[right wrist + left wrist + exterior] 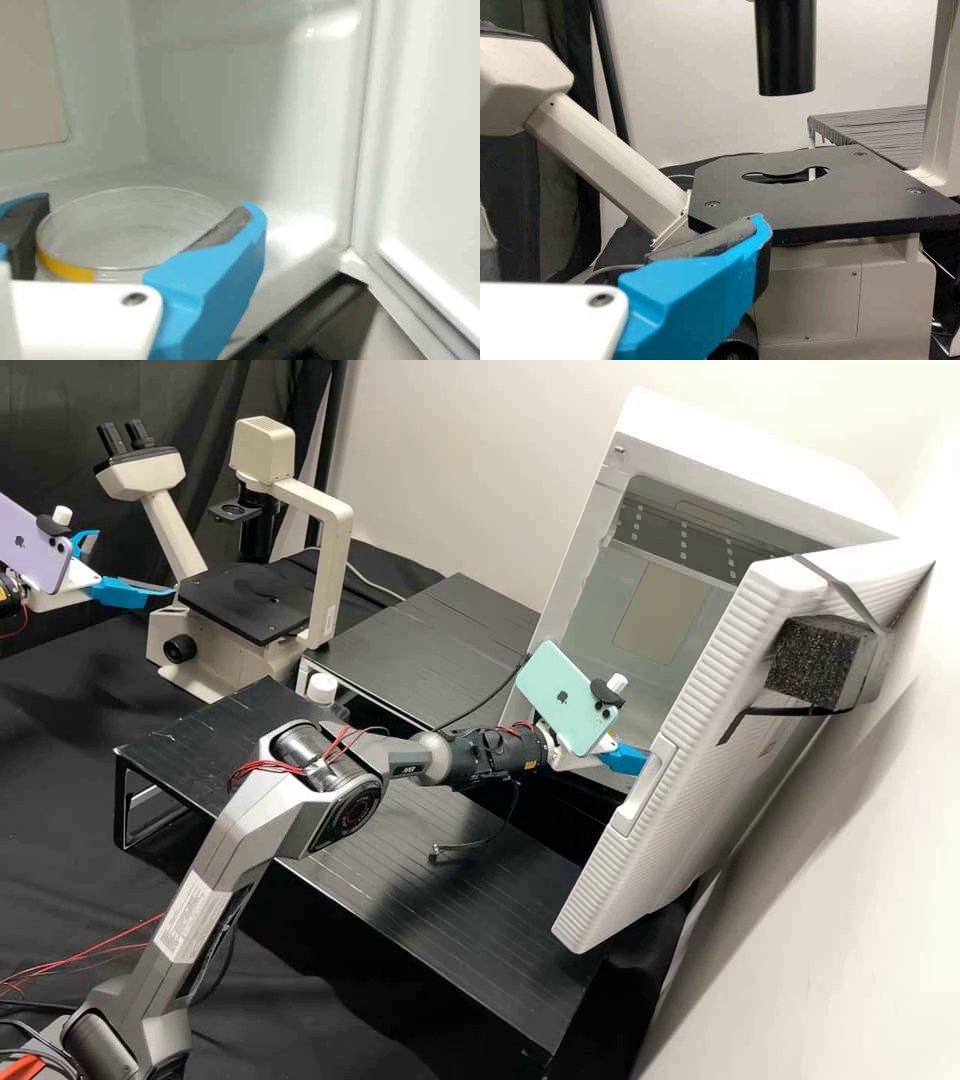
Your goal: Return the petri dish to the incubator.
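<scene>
The right gripper (624,760) is inside the white incubator (590,585), partly behind its door edge. In the right wrist view, the same gripper (135,225) is shut on a clear petri dish (127,221) with a yellow band, its dark pads at opposite sides of the rim. The dish is low in the chamber, near the incubator floor (289,262); whether it touches the floor I cannot tell. Beside the microscope at the back left, the left gripper (136,565) stands open with nothing held. In the left wrist view, this gripper (622,251) has one finger in front of the microscope stage (780,206).
The incubator door (690,760) stands open to the right of the right gripper. A pale microscope (325,560) is at the back left. Black metal stands (430,645) lie before the incubator, with a white-capped bottle (322,688) behind the right arm's elbow.
</scene>
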You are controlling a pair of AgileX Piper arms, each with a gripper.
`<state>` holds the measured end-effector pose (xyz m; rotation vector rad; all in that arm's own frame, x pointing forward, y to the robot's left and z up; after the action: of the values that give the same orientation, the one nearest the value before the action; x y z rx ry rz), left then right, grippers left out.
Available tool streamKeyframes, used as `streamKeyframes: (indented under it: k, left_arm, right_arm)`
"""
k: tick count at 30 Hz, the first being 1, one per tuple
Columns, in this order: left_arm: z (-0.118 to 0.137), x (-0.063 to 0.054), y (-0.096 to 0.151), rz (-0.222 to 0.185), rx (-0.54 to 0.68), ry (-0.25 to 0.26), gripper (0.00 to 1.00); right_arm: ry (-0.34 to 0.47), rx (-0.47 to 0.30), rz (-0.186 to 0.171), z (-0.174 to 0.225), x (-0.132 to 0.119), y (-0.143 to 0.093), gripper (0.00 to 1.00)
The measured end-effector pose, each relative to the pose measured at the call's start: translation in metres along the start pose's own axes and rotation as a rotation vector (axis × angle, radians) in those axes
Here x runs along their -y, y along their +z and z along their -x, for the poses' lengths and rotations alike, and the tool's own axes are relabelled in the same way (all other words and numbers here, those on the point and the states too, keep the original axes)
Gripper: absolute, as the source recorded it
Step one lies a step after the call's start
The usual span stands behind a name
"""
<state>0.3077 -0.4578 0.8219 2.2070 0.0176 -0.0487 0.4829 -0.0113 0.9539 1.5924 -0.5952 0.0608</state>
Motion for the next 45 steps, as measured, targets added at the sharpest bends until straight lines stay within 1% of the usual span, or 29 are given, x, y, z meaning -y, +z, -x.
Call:
streamKeyframes:
  k: [3,6,9,11,16,23,24,27,29,30,35,40,45]
  left_arm:
    - [0.000,0.000,0.000,0.000,0.000,0.000,1.00]
    - [0.000,0.000,0.000,0.000,0.000,0.000,1.00]
    - [0.000,0.000,0.000,0.000,0.000,0.000,1.00]
    - [0.000,0.000,0.000,0.000,0.000,0.000,1.00]
    - [0.000,0.000,0.000,0.000,0.000,0.000,1.00]
    - [0.000,0.000,0.000,0.000,0.000,0.000,1.00]
    - [0.000,0.000,0.000,0.000,0.000,0.000,1.00]
    - [0.000,0.000,0.000,0.000,0.000,0.000,1.00]
    - [0.000,0.000,0.000,0.000,0.000,0.000,1.00]
    - [0.000,0.000,0.000,0.000,0.000,0.000,1.00]
    - [0.000,0.000,0.000,0.000,0.000,0.000,1.00]
    - [0.000,0.000,0.000,0.000,0.000,0.000,1.00]
    - [0.000,0.000,0.000,0.000,0.000,0.000,1.00]
  right_arm:
    - [-0.002,0.005,-0.010,-0.002,0.001,0.000,0.00]
    - [0.000,0.007,-0.003,-0.002,0.000,0.000,0.00]
    - [-0.002,0.015,-0.023,-0.001,0.002,-0.001,0.00]
    - [-0.003,0.015,-0.026,-0.001,0.003,-0.002,0.00]
    - [-0.005,0.014,-0.026,-0.001,0.004,-0.002,0.00]
    - [-0.045,0.041,-0.037,-0.003,0.006,0.004,0.00]
    - [-0.048,0.041,-0.031,-0.003,0.006,0.005,0.00]
    - [-0.051,0.040,0.001,-0.004,0.005,0.010,0.00]
    - [-0.055,0.040,0.011,-0.003,0.006,0.011,0.00]
    - [-0.057,0.038,0.017,-0.003,0.006,0.011,1.00]
    - [-0.063,0.034,0.042,-0.003,0.007,0.014,1.00]
    - [-0.064,0.031,0.051,-0.003,0.006,0.014,1.00]
    - [-0.069,0.012,0.055,-0.003,0.007,0.013,1.00]
